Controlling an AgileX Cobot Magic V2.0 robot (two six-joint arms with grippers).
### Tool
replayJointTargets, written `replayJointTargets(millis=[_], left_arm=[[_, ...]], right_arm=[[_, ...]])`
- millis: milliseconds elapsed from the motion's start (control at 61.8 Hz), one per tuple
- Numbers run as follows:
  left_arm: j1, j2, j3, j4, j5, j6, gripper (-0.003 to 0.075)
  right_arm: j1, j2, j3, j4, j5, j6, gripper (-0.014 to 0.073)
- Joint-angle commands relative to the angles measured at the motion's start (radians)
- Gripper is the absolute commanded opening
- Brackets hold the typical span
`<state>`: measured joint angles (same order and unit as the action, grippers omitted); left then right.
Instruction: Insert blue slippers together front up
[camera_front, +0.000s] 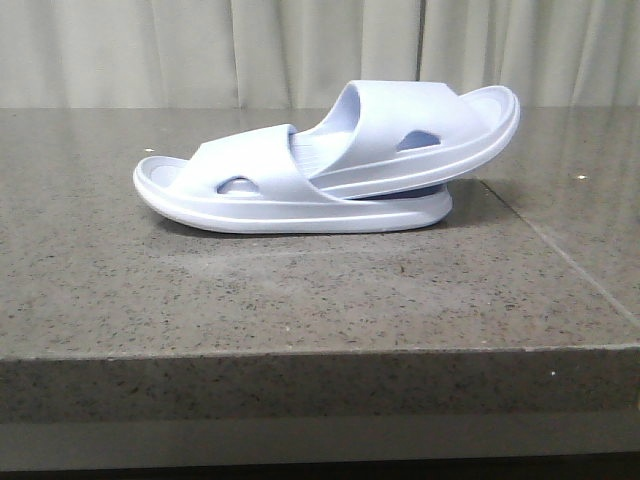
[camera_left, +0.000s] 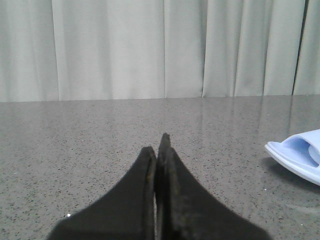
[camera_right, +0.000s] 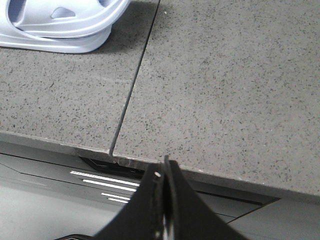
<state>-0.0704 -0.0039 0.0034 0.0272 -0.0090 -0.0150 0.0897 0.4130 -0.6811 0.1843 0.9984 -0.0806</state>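
i see the table's near edge bare; behind it the blue slippers sit nested mid-table, so i judge them done. left gripper and right gripper pinched closed, empty, apart.

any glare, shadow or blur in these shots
Front view: sharp, soft even light, a faint shadow under the slippers on the table. Left wrist view: pale sheen on the table toward the curtain, the shut left pincer soft-edged up close. Right wrist view: table grain crisp, the shut right pincer slightly blurred.
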Motion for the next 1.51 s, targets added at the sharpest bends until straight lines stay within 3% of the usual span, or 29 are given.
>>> replayJointTargets(millis=[0,680,842,987,1101,1359,1489], left_arm=[[-0.007,-0.017,0.005,-0.003,-0.085,0.004,-0.002],[-0.007,-0.016,0.005,-0.003,-0.085,0.004,-0.002],[-0.007,-0.016,0.005,-0.003,-0.085,0.004,-0.002],[-0.007,-0.016,0.005,-0.003,-0.085,0.004,-0.002],[-0.007,-0.016,0.005,-0.003,-0.085,0.004,-0.002],[-0.007,-0.016,0.005,-0.003,-0.085,0.004,-0.002],[-0.007,-0.016,0.005,-0.003,-0.085,0.004,-0.002]], right_arm=[[0.0,0.005,-0.021,-0.002,-0.06,0.002,-0.0118],[0.0,0.005,-0.02,-0.033,-0.073,-0.018,-0.0118],[0.0,-0.095,0.108,-0.106,-0.321,-0.023,-0.0118],[0.002,-0.248,0.32,-0.106,-0.652,-0.023,-0.0118],[0.002,-0.335,0.475,-0.098,-0.815,-0.023,-0.0118],[0.002,-0.417,0.691,-0.098,-1.011,-0.023,-0.0118],[0.001,-0.442,0.701,-0.098,-0.998,-0.023,-0.0118]])
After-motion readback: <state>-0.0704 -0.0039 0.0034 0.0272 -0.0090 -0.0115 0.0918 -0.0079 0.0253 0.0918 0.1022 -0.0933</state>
